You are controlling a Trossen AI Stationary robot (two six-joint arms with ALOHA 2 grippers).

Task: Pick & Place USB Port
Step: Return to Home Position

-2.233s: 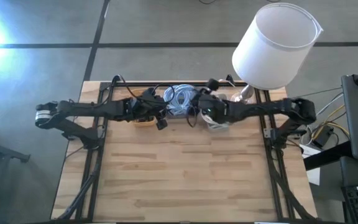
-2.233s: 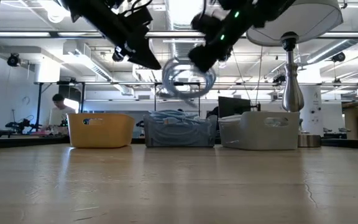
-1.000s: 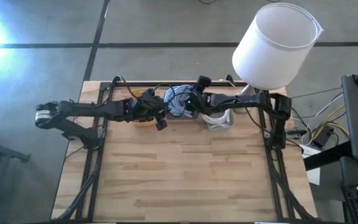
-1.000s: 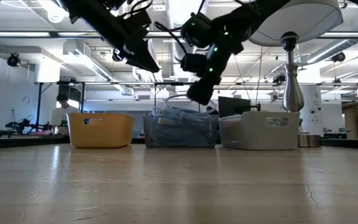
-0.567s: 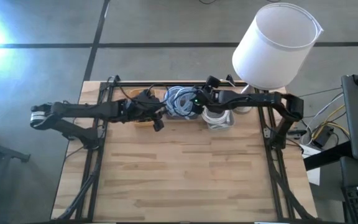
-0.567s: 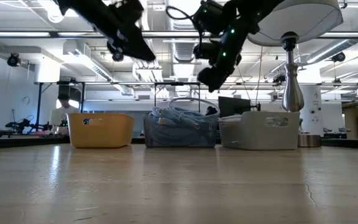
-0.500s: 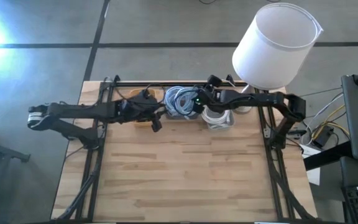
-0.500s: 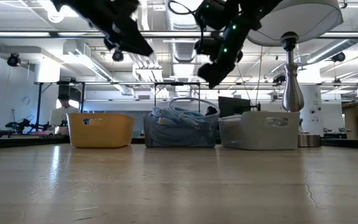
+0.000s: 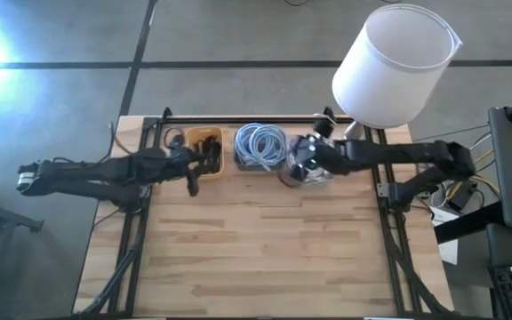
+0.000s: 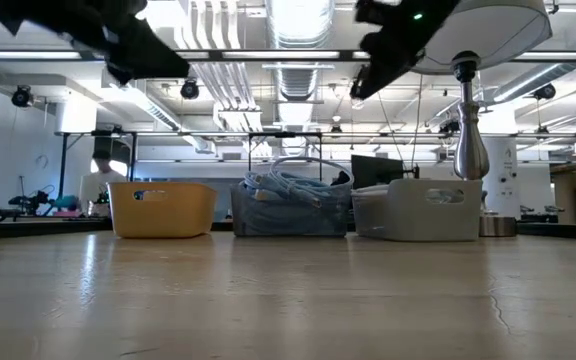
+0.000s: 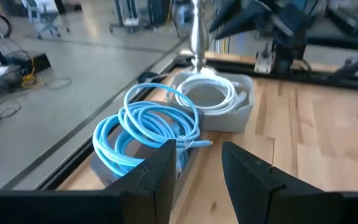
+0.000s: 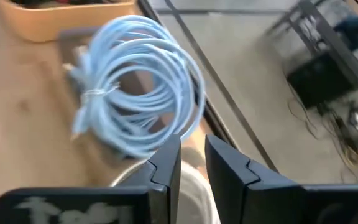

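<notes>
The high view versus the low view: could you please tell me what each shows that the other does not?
Only the high view shows the blue cables as coiled rings inside the middle bin, and dark items in the yellow bin. Only the low view shows the room behind, with a person. Both show the three bins, the lamp, the left gripper above the yellow bin and the right gripper above the gray bin.

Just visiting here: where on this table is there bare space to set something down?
The wooden table is bare from the row of bins to its near edge. The far edge is crowded: yellow bin, blue cables in the middle bin, gray bin, lamp, with the left gripper and right gripper hovering there.
</notes>
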